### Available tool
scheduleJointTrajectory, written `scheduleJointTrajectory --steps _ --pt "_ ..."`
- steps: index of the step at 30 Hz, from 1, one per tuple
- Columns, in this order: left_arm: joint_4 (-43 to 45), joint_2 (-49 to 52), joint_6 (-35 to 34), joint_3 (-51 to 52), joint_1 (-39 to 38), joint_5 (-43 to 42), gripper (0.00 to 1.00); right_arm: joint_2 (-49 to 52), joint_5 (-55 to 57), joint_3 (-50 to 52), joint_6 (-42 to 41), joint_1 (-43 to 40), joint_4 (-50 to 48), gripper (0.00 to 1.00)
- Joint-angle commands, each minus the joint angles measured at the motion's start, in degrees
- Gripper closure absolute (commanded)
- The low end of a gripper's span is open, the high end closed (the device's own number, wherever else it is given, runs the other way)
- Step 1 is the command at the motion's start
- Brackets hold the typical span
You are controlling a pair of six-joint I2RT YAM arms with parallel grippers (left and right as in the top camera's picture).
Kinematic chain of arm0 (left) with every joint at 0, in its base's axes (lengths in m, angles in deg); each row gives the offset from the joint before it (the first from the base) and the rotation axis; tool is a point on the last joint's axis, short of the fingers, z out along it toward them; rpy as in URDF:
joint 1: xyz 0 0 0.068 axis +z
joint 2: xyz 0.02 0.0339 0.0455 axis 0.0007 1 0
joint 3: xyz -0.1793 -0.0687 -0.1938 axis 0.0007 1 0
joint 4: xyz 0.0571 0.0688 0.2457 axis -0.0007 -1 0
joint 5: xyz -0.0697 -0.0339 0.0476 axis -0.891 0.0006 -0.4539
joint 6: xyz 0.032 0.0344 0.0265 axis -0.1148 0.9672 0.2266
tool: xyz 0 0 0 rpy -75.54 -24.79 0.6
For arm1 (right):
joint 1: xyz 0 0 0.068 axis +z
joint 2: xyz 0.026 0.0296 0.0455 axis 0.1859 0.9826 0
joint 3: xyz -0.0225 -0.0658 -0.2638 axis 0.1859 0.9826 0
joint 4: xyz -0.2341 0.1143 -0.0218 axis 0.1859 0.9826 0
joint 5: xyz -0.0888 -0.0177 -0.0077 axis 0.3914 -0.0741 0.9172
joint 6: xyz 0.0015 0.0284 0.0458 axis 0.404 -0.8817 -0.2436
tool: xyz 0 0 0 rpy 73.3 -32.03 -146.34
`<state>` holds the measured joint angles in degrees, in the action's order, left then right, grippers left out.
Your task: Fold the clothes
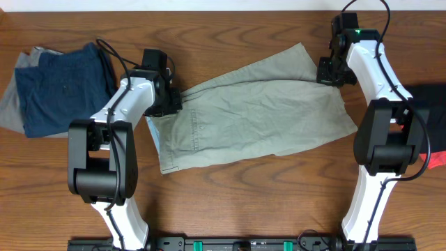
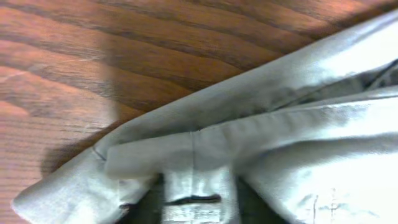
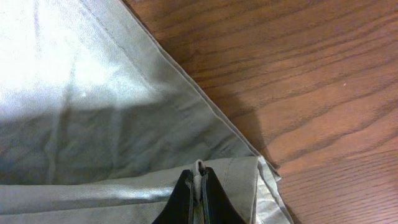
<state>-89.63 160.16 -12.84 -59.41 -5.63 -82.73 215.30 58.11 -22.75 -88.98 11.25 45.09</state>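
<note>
The khaki trousers (image 1: pixel 258 118) lie across the middle of the table, waist to the left and leg ends to the right. My left gripper (image 1: pixel 169 97) is at the waistband. In the left wrist view its fingers (image 2: pixel 198 200) are open over the waistband with a belt loop between them. My right gripper (image 1: pixel 327 72) is at the far right leg end, and its fingers (image 3: pixel 200 186) are pinched shut on a cloth edge. A navy blue garment (image 1: pixel 59 87) lies at the far left on top of a grey garment (image 1: pixel 10 106).
The brown wooden table (image 1: pixel 230 28) shows around the trousers. A black object (image 1: pixel 433 115) with a red part (image 1: pixel 439 160) lies at the right edge beside my right arm. Cables run over the navy garment to my left arm.
</note>
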Motion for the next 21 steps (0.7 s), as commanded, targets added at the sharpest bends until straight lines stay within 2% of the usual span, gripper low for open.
scheduleJointTrajectory --steps 1,13,21 --pt "-0.11 -2.14 0.46 -0.98 0.26 4.7 0.44 -0.5 0.87 0.13 -0.04 0.5 0.09 0.99" --pt "1.75 -0.24 0.22 -0.92 0.26 6.88 0.39 -0.5 0.87 0.13 -0.04 0.5 0.39 0.99" --pt "1.49 0.2 -0.22 -0.87 0.24 6.4 0.43 -0.5 0.85 0.13 -0.07 0.5 0.5 0.99"
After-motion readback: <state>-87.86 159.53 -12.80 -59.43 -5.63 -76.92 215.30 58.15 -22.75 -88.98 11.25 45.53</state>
